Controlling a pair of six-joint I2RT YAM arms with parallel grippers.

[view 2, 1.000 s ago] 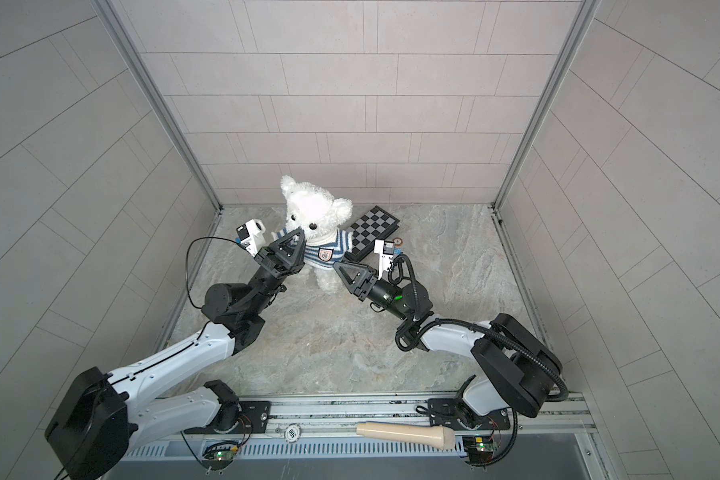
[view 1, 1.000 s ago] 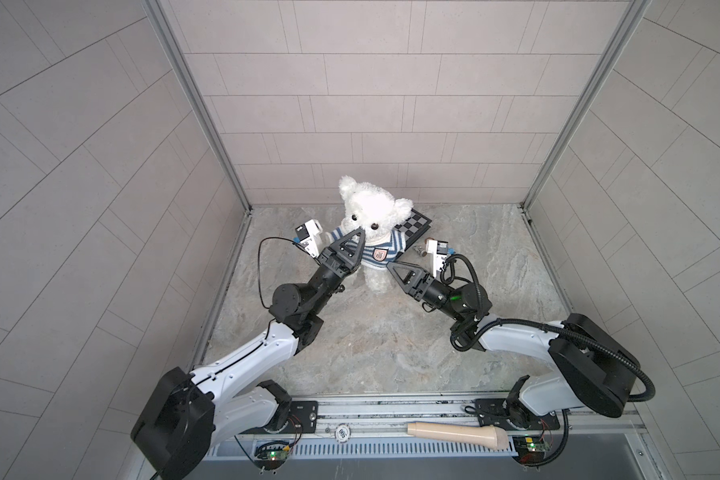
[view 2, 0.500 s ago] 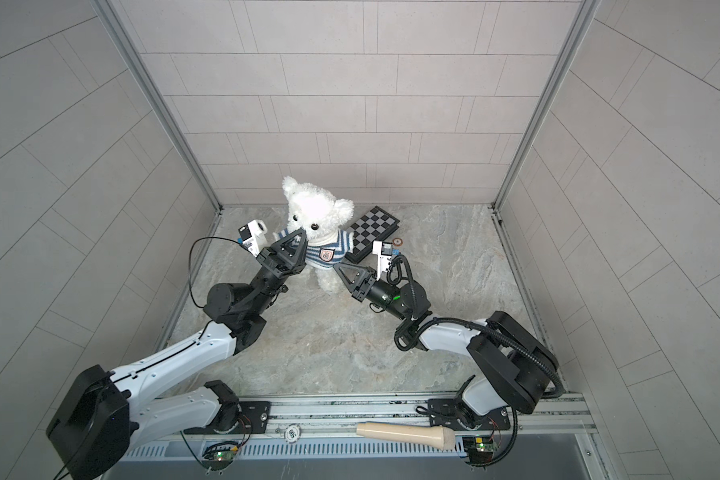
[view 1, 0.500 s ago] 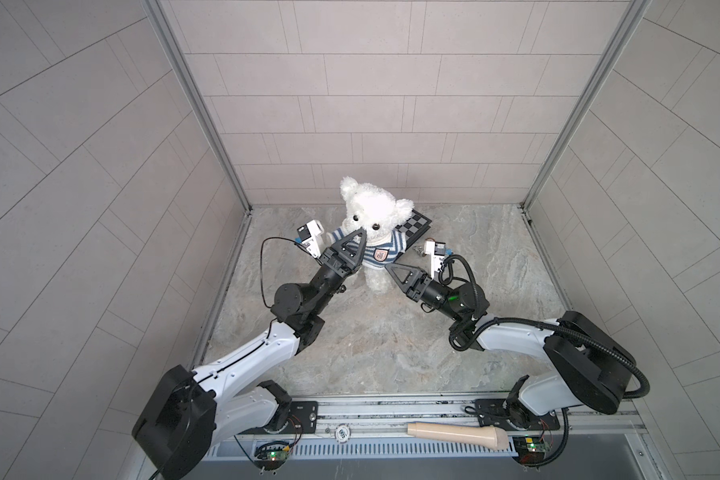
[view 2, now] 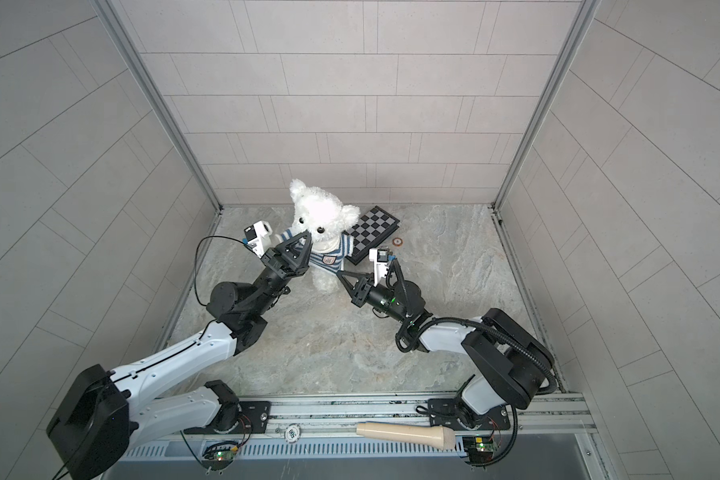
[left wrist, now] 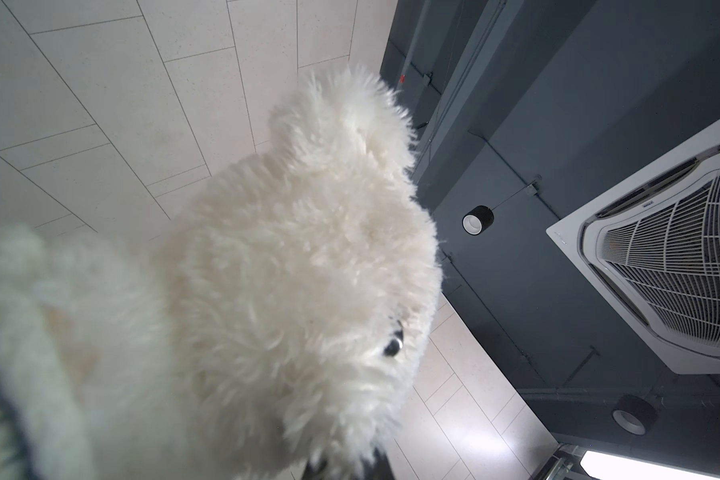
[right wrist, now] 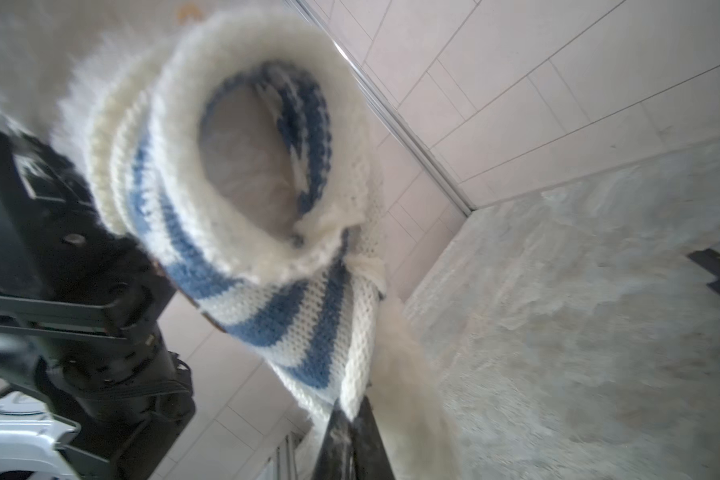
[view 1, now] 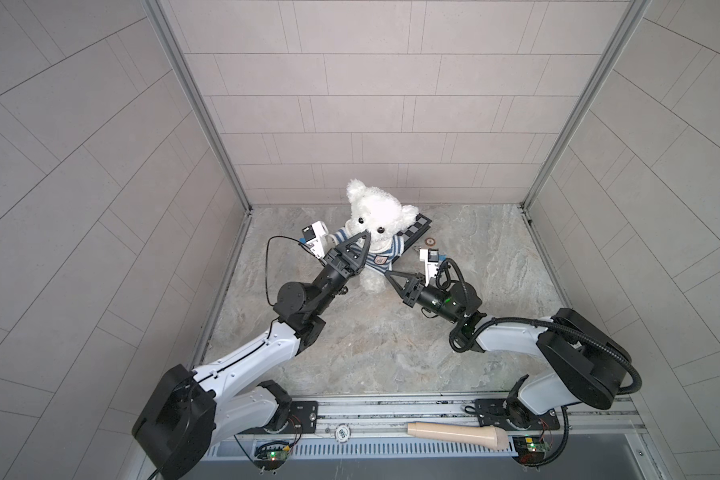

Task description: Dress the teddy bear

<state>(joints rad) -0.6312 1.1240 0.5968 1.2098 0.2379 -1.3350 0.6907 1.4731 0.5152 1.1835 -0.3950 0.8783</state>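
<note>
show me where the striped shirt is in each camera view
in a top view: striped shirt near the centre, on the teddy bear.
in a top view: striped shirt near the centre, on the teddy bear.
left wrist: not clearly in it; fur of the teddy bear fills the middle.
right wrist: fills the centre, hem pinched in the right gripper.
shared landmark: the bear's white fur, in every view.

Since a second ago the right gripper (view 1: 388, 273) has edged a little closer to the lower body of the teddy bear (view 1: 376, 210), and its jaws, already closed then, still pinch the lower hem of the blue-and-white striped knit shirt (right wrist: 267, 316).
</note>
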